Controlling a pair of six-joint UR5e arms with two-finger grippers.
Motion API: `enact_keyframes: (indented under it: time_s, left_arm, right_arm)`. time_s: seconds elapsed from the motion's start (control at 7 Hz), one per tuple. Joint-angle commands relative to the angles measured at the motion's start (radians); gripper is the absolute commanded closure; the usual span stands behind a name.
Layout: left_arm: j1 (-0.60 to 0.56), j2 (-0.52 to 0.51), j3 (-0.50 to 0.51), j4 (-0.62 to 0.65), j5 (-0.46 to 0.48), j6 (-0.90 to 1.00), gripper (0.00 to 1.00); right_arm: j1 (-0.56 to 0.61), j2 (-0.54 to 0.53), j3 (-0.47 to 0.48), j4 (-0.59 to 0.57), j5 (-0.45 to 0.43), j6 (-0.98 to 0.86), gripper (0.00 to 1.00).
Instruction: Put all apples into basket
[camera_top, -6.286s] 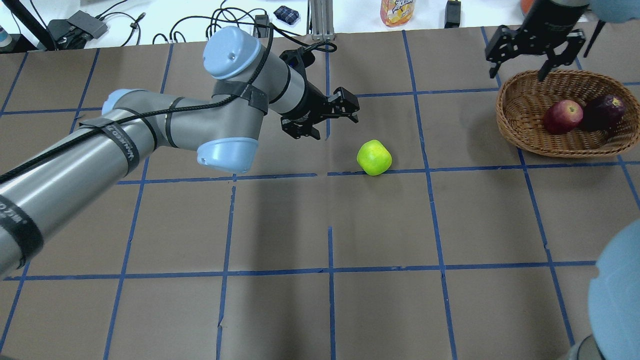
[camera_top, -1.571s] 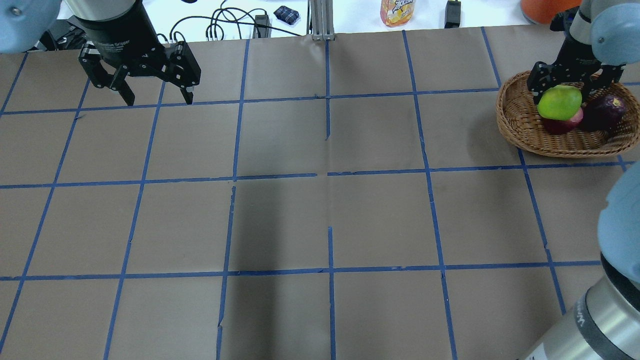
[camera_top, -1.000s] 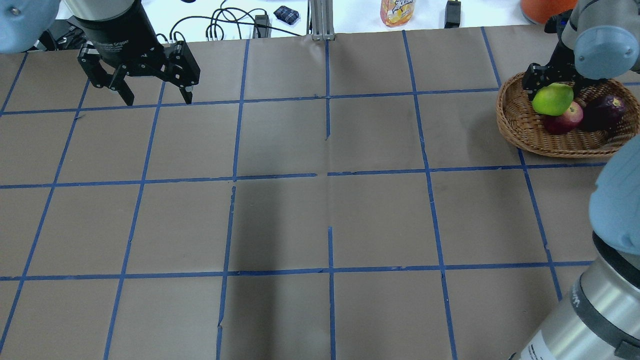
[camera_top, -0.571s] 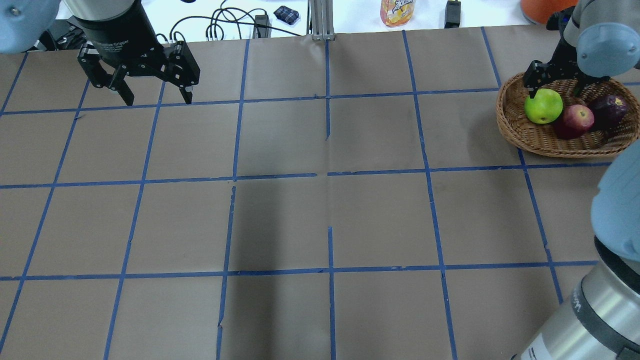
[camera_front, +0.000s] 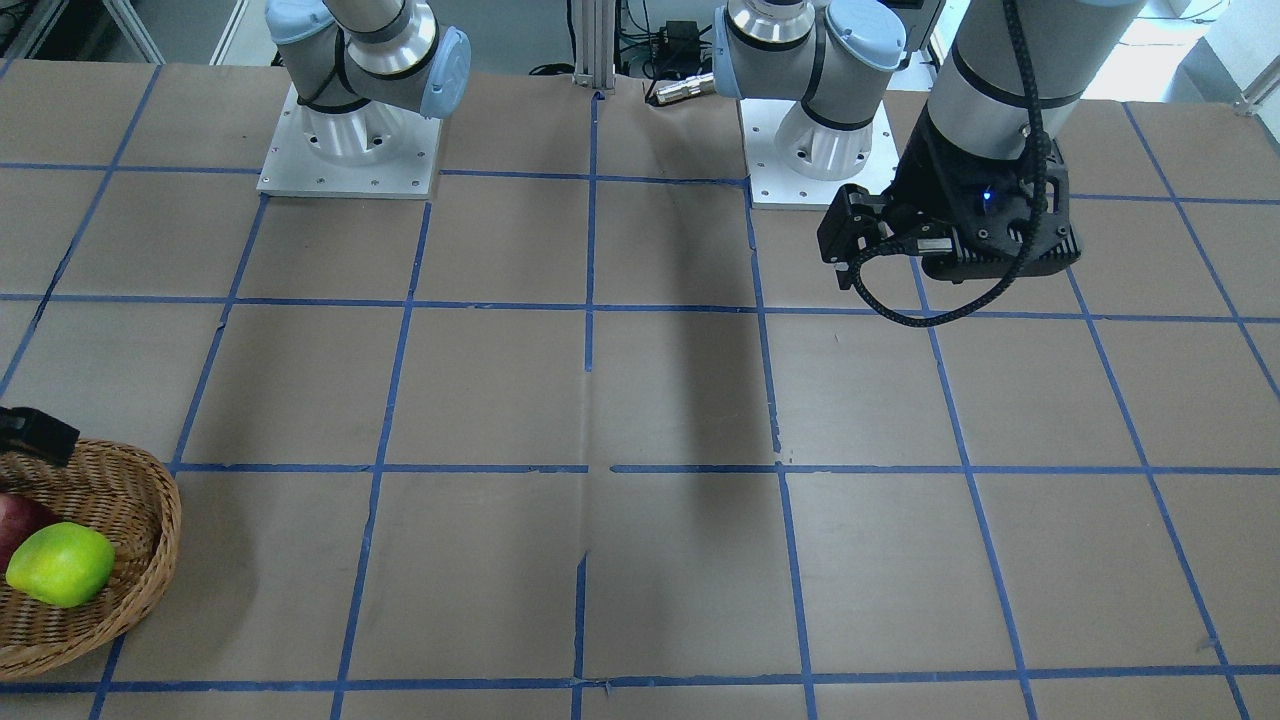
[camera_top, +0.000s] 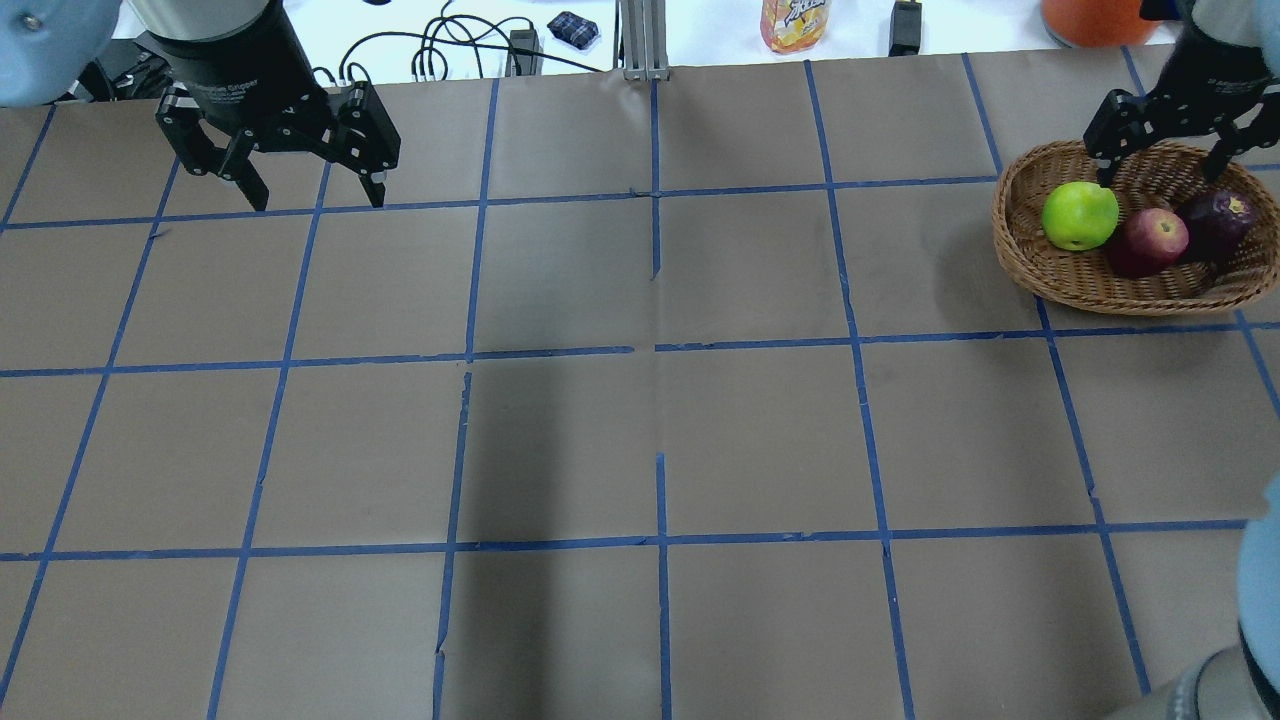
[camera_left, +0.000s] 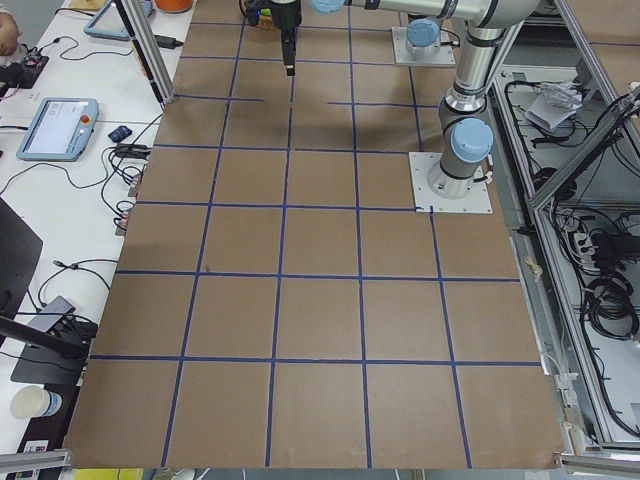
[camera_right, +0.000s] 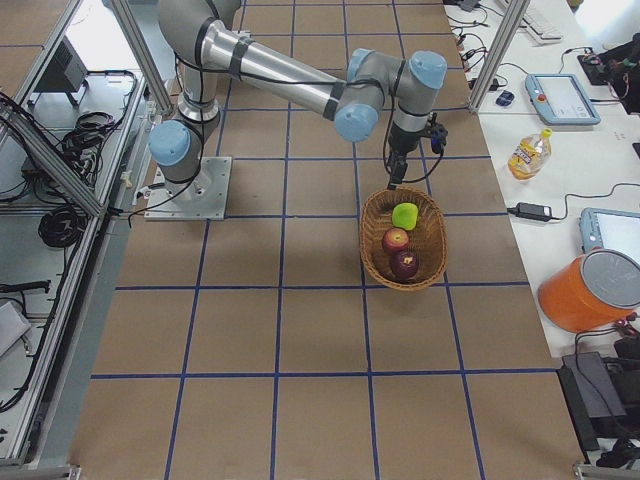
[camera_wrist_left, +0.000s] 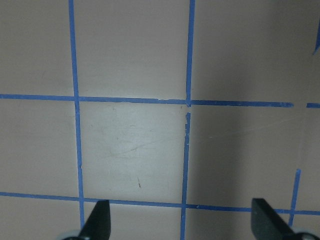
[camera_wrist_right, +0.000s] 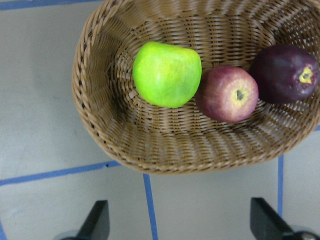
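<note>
The wicker basket (camera_top: 1130, 292) stands at the table's far right. All three apples lie in it: the yellow-green one (camera_top: 1079, 215) at its left end, the red one (camera_top: 1150, 240) in the middle, the maroon one (camera_top: 1218, 220) at the right. My right gripper (camera_top: 1163, 168) hangs open and empty above the basket's far rim. Its wrist view looks down on the green apple (camera_wrist_right: 166, 74), the red apple (camera_wrist_right: 227, 93), the maroon apple (camera_wrist_right: 285, 73) and the basket rim (camera_wrist_right: 150, 161). My left gripper (camera_top: 318, 195) is open and empty over bare table at the far left.
Beyond the table's far edge lie cables (camera_top: 450, 45), an orange drink bottle (camera_top: 795, 22) and an orange bucket (camera_top: 1090, 15). The two arm bases (camera_front: 350, 150) stand at the robot's side of the table.
My right gripper brought the green apple over the basket, opened and let it go; the apple now rests in the basket's left end. The gripper has risen and drawn back. The left arm rose and moved away to the left.
</note>
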Motion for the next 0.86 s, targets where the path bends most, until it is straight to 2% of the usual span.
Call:
enact_keyframes:
  time_s: [0.0, 0.14, 0.57, 0.71]
  left_arm:
    - [0.000, 0.000, 0.000, 0.000, 0.000, 0.000, 0.00]
    - [-0.002, 0.000, 0.000, 0.000, 0.000, 0.000, 0.00]
    - [-0.002, 0.000, 0.000, 0.000, 0.000, 0.000, 0.00]
    - [0.000, 0.000, 0.000, 0.002, 0.000, 0.000, 0.00]
  right_arm:
    - [0.016, -0.169, -0.001, 0.216, 0.005, 0.000, 0.00]
    - [0.045, -0.189, 0.001, 0.230, 0.002, 0.044, 0.00]
    - [0.253, -0.228, 0.018, 0.243, 0.006, 0.129, 0.00]
    - [0.318, -0.238, 0.065, 0.238, 0.005, 0.260, 0.00]
